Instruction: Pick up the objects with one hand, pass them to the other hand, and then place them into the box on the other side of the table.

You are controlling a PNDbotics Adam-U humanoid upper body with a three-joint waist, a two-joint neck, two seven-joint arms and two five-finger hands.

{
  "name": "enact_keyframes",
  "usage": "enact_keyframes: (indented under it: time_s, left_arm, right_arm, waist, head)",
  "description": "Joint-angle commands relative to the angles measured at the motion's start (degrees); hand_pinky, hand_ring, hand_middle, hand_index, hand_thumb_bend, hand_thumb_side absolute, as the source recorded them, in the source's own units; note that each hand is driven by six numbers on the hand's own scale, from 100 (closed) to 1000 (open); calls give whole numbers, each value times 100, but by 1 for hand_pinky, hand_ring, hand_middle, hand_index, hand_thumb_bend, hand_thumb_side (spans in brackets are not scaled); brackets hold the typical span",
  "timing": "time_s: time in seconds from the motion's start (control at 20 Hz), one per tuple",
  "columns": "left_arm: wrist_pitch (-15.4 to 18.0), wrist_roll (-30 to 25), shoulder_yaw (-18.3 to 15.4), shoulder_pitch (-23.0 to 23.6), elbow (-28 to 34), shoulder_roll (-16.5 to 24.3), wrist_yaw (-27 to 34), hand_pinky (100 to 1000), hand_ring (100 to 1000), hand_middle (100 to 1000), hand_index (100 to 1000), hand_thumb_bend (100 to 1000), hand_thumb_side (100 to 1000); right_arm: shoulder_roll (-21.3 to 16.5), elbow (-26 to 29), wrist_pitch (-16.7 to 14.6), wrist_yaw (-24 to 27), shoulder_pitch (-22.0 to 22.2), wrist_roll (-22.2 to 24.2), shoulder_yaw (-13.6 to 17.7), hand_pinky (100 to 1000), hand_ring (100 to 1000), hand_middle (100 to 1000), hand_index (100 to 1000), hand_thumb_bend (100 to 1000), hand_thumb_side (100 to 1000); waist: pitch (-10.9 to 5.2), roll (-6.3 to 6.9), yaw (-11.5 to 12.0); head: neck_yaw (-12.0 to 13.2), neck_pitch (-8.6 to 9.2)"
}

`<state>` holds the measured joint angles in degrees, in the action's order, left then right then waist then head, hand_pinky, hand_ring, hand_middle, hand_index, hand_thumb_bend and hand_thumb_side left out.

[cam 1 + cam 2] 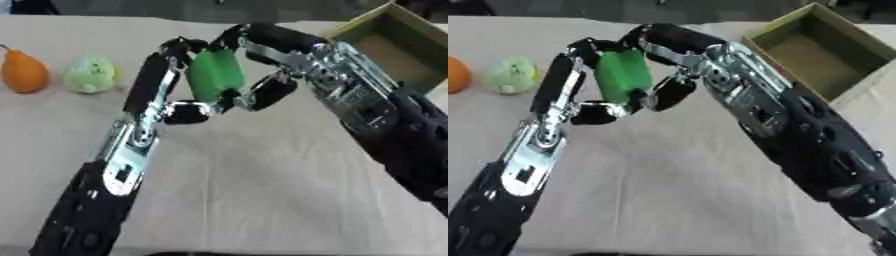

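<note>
Fingers of left hand curled over top of green object, thumb hooked under its lower end; right hand also wrapped on same green object from the right, fingers arched over the top, thumb tip against its lower right side. Both hands closed on it at once, mid-frame, upper centre, held up off the table. Green object upright, slightly tilted, blocky, exact kind unclear.

Left forearm rising from lower left corner, right forearm crossing from lower right edge up toward centre. Open cardboard box in upper right corner, tilted in view, one corner cut off by frame edge, near the right wrist; inside looks bare as far as visible. Orange pear-shaped object at left edge, upper left, lying on table; pale green lumpy object just beside it to the right, apart from left hand. Wide bare tablecloth across lower centre between the two arms. Far table edge along top of frame, dark background beyond. Near edge at bottom of frame.
</note>
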<state>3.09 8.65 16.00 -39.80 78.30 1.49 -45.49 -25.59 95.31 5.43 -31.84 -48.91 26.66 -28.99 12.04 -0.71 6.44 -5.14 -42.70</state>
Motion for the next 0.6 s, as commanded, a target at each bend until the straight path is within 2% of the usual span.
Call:
enact_keyframes:
  time_s: [0.05,0.45,0.6]
  left_arm:
    - [-88,144,-106,-72,14,91,-58,623,603,658,809,775,239]
    - [-66,136,-101,135,-2,419,32,616,595,644,799,755,258]
    - [-118,133,-126,294,45,653,136,613,592,640,795,738,268]
  right_arm:
    - [-172,151,13,62,-71,1,96,930,752,461,633,100,100]
    - [-450,345,181,205,29,-147,357,937,760,468,642,100,100]
    - [-610,484,338,377,176,-284,596,944,763,472,651,100,100]
  waist:
    - [-148,19,-10]
    - [-160,43,-43]
    - [-156,62,-50]
  head:
    - [-14,-8]
    - [-59,-1]
    - [-101,13]
